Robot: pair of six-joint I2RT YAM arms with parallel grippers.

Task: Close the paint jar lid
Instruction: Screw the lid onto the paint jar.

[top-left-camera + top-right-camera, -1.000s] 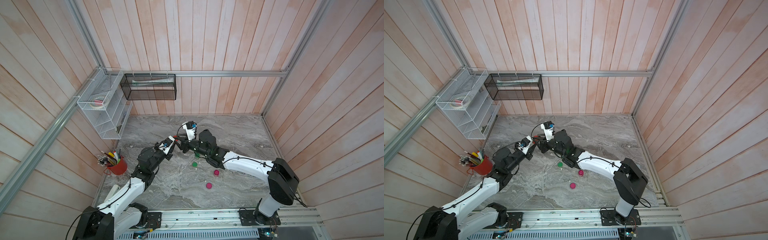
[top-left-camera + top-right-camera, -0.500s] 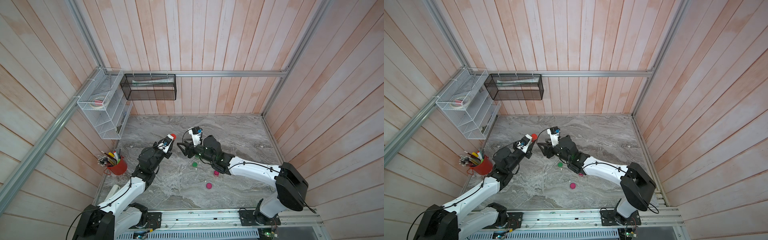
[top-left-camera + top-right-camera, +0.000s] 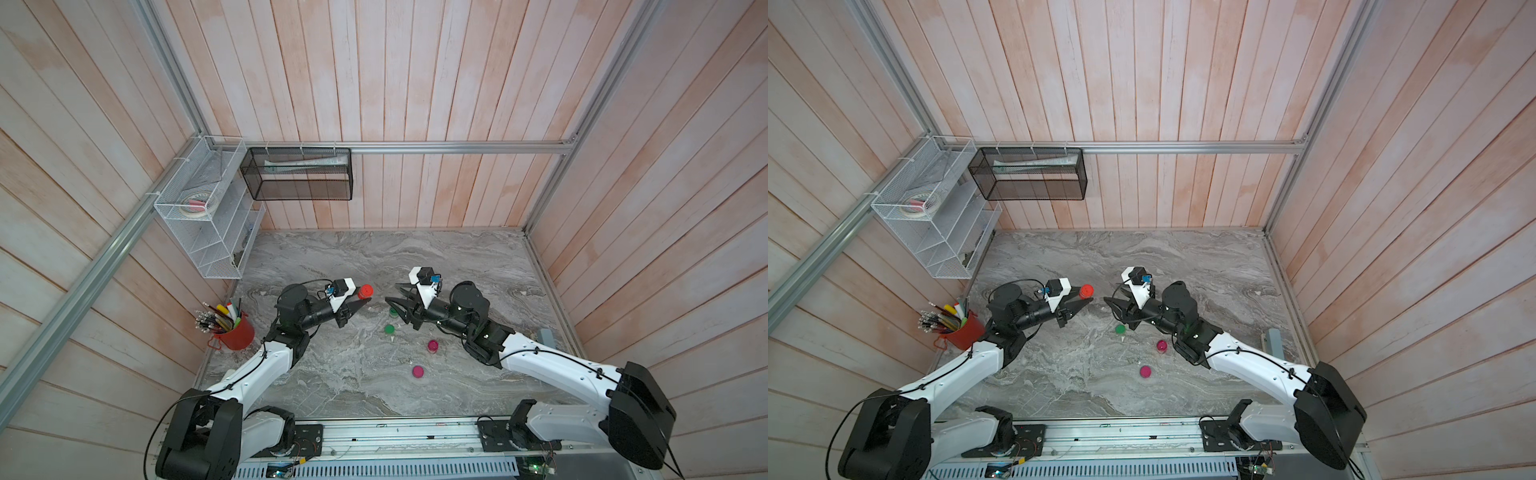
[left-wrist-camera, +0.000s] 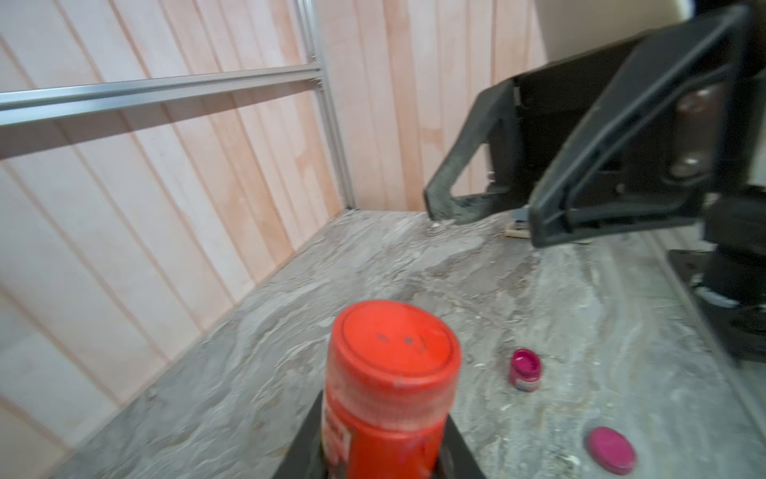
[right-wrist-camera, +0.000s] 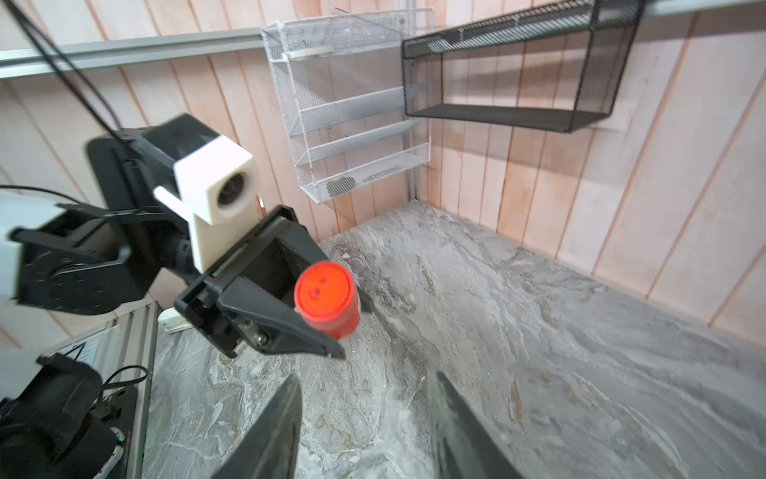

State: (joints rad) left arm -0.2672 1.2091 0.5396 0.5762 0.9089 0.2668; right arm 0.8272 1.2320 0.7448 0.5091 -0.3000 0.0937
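My left gripper (image 3: 360, 301) is shut on a red paint jar (image 3: 365, 291), held above the marble table. In the left wrist view the jar (image 4: 385, 398) stands between my fingers, and its red lid (image 4: 393, 344) sits on top of it. My right gripper (image 3: 392, 296) hangs a short way to the jar's right, facing it, open and empty. In the right wrist view both of its dark fingers (image 5: 282, 419) are apart with bare table between them, and the jar (image 5: 327, 298) is ahead in the left gripper (image 5: 352, 329).
On the table (image 3: 332, 374) under and near my right gripper lie a green lid (image 3: 389, 329), a pink jar (image 3: 433, 345) and a pink lid (image 3: 418, 371). A red pencil cup (image 3: 235, 330) stands at the left edge. A white wire rack (image 3: 208, 216) and a black mesh shelf (image 3: 299, 174) hang on the walls.
My right gripper, which was against the jar's top a second ago, has opened and drawn back to the right. The left gripper still holds the jar and has moved it a little to the right and toward the front.
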